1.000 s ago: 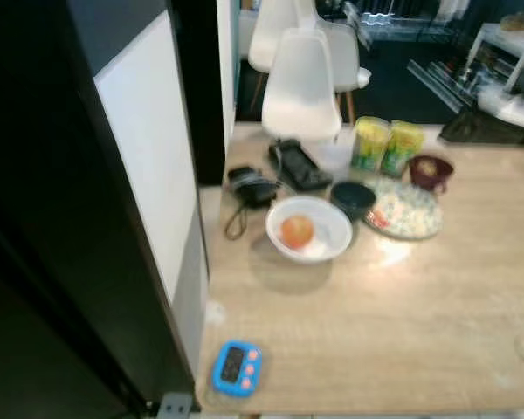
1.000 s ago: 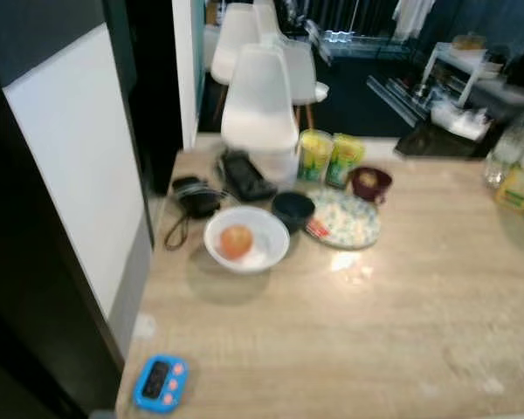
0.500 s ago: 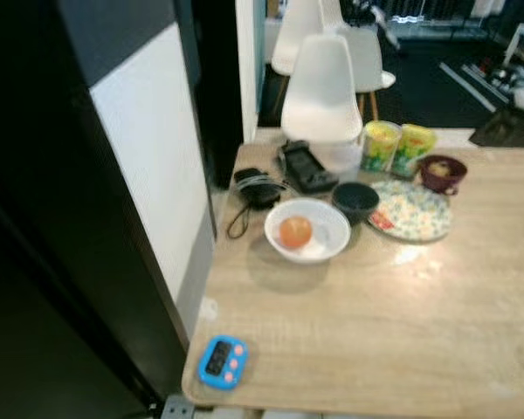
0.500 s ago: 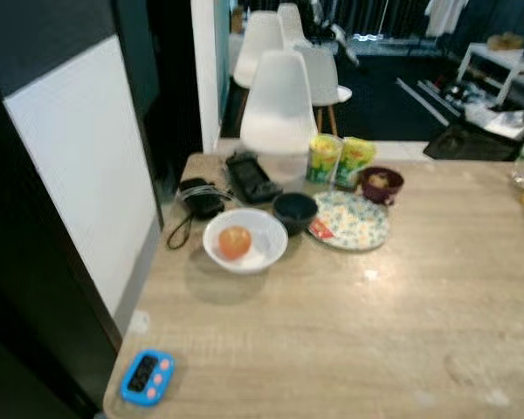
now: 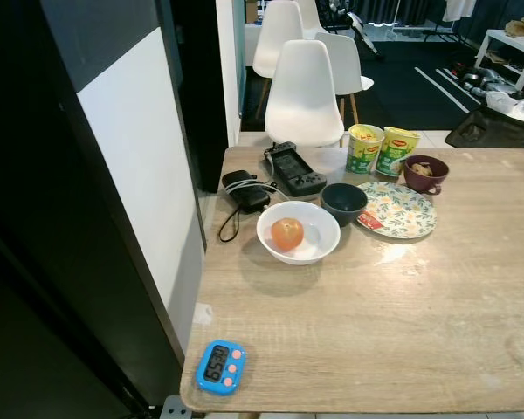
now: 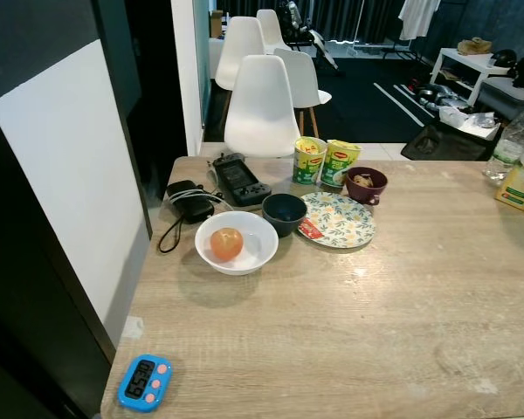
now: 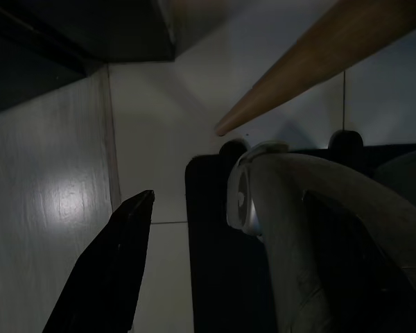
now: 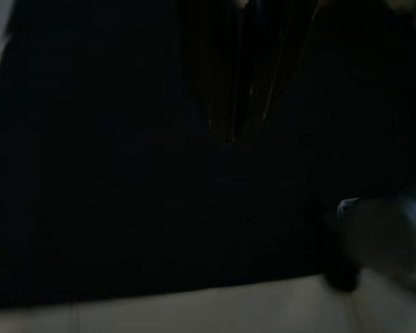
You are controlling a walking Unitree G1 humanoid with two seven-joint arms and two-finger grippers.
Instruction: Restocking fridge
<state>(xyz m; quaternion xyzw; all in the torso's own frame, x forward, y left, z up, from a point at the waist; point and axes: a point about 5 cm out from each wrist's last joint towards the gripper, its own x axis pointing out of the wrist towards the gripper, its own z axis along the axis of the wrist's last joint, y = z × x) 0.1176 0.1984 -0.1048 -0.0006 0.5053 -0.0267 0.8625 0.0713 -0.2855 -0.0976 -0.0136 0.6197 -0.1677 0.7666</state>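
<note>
The orange-red tomato (image 5: 286, 233) sits loose in a white ceramic bowl (image 5: 319, 247) on the light wooden bench (image 5: 402, 323), likely staged for restocking. Both arms hang idle below it; whether either claw is spread cannot be told

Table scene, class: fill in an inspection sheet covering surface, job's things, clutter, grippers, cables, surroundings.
Surface: wooden table, light marks.
Job's things: tomato in white bowl; two noodle cups; maroon bowl holding food.
Clutter: blue timer, dark bowl, floral plate, black device.
Grippers: left gripper hangs idle; right wrist view too dark.
Cables: black cord beside pouch.
Surroundings: white chairs, bottles.
</note>
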